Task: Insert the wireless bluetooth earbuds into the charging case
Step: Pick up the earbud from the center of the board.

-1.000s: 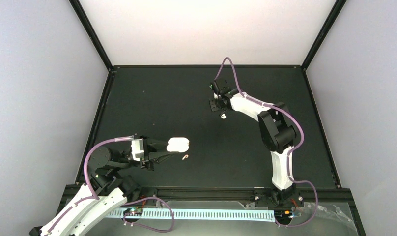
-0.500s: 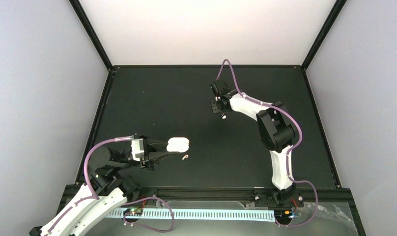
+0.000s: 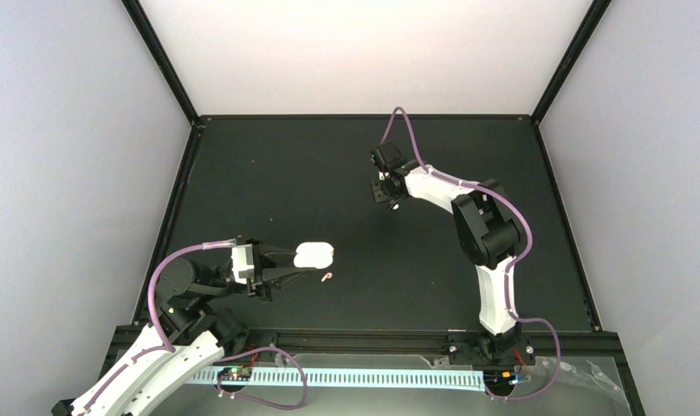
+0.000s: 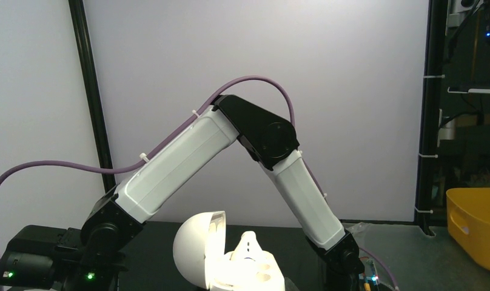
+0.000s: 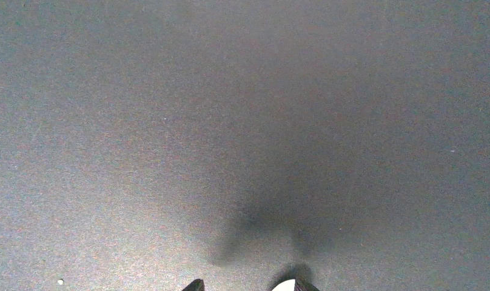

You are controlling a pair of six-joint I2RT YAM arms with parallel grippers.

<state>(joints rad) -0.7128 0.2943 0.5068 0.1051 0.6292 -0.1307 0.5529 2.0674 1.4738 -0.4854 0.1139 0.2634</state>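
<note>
My left gripper (image 3: 301,260) is shut on the charging case (image 3: 315,254), held low at the near left. In the left wrist view the case (image 4: 262,276) stands open, its lid (image 4: 194,254) swung up to the left, and one earbud (image 4: 249,244) sticks up from the base; my own fingers are out of frame there. A second earbud (image 3: 327,277) lies on the mat just on the near side of the case. My right gripper (image 3: 392,200) is down at a third earbud (image 3: 395,206) at mid table. In the right wrist view the right gripper (image 5: 248,286) is open and that earbud (image 5: 284,286) sits against the right fingertip.
A black mat (image 3: 268,173) covers the table, framed by black rails and pale walls. The right arm's elbow (image 3: 485,225) stands over the right half. A yellow bin (image 4: 476,224) shows beyond the table in the left wrist view.
My right gripper has moved slightly nearer and down over the mid-table earbud, which now lies between its fingers. The left arm and the case have not moved.
</note>
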